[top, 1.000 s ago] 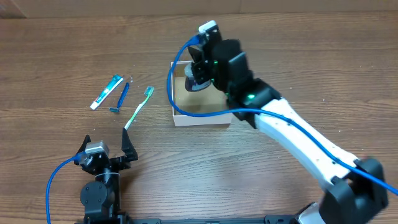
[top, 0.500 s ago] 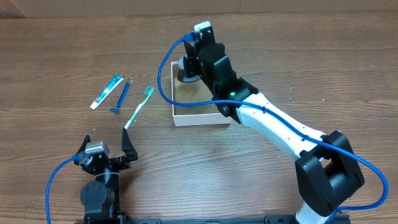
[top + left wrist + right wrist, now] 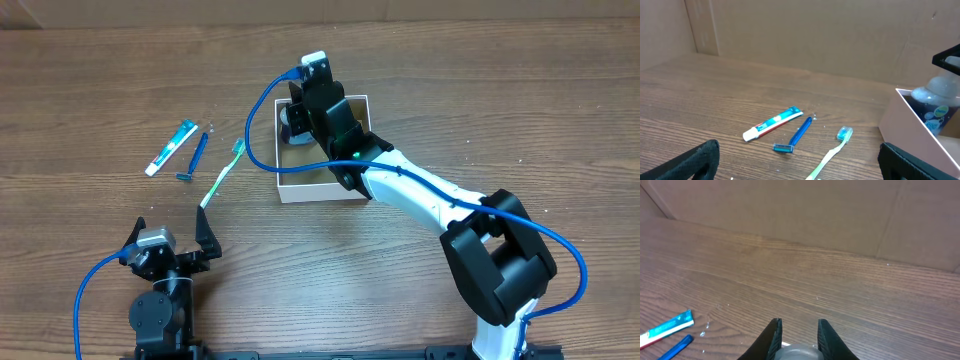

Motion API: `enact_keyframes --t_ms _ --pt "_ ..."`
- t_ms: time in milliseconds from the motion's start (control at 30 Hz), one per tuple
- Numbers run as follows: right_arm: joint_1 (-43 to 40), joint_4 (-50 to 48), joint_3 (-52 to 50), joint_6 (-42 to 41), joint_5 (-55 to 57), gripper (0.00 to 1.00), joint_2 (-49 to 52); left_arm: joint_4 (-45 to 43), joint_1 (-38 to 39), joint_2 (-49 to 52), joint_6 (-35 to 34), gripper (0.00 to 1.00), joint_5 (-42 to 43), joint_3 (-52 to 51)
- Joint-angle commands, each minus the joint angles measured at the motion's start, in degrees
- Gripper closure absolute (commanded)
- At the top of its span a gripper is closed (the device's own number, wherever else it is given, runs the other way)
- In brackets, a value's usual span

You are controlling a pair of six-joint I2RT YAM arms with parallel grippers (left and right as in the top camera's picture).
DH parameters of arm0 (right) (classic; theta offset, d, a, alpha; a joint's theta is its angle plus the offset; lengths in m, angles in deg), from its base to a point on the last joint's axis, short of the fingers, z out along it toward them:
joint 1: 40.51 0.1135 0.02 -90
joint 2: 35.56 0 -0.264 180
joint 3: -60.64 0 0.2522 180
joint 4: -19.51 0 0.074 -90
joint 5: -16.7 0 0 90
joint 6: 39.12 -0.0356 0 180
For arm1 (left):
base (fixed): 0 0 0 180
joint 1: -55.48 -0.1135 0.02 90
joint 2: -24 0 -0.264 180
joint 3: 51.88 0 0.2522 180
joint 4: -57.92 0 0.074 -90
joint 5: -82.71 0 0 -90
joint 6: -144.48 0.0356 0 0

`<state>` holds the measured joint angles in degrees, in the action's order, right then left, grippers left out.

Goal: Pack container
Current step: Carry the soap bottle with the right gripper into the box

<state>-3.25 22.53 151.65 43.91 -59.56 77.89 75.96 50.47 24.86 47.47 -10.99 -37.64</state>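
Note:
The container (image 3: 320, 190) is a shallow white-walled box with a brown floor, at the table's middle; its wall also shows in the left wrist view (image 3: 905, 120). My right gripper (image 3: 300, 108) is over the container's far left corner, shut on a dark blue bottle with a grey cap (image 3: 288, 124). The cap sits between the fingers in the right wrist view (image 3: 799, 322). The bottle stands upright inside the box in the left wrist view (image 3: 935, 102). My left gripper (image 3: 172, 226) is open and empty near the front left edge.
A toothpaste tube (image 3: 171, 147), a blue razor (image 3: 195, 157) and a green toothbrush (image 3: 223, 172) lie on the wood table left of the container. They also show in the left wrist view: the tube (image 3: 772, 124), the razor (image 3: 795, 137), the toothbrush (image 3: 832, 150).
My right arm has lowered the bottle and moved it slightly leftward, into the container's far left corner. The left arm has not moved.

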Motion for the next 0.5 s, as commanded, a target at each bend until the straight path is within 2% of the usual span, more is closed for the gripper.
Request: enact_keyframes --t_ms 0,200,233,267,300,333,400,467 --pt "0.2 -2.2 2.3 -1.0 0.4 0.88 1.9 -0.2 -0.5 -0.5 1.0 0.0 0.2 -0.2" --pt "0.2 -4.3 2.3 -1.0 0.9 0.88 3.1 -0.2 -0.5 -0.5 1.0 0.0 0.2 -0.2" --pt "0.2 -4.3 2.3 -1.0 0.9 0.81 3.2 -0.2 -0.5 -0.5 1.0 0.0 0.2 -0.2" --pt "0.2 -4.4 2.3 -1.0 0.8 0.66 3.3 -0.2 -0.5 -0.5 1.0 0.0 0.2 -0.2" --pt "0.2 -4.4 2.3 -1.0 0.8 0.56 3.3 -0.2 -0.5 -0.5 1.0 0.0 0.2 -0.2" --pt "0.2 -4.5 2.3 -1.0 0.8 0.5 3.3 -0.2 -0.5 -0.5 1.0 0.0 0.2 -0.2" --pt "0.2 -4.7 2.3 -1.0 0.8 0.4 3.3 -0.2 -0.5 -0.5 1.0 0.0 0.2 -0.2" --pt "0.2 -4.9 2.3 -1.0 0.8 0.37 3.3 -0.2 -0.5 -0.5 1.0 0.0 0.2 -0.2"
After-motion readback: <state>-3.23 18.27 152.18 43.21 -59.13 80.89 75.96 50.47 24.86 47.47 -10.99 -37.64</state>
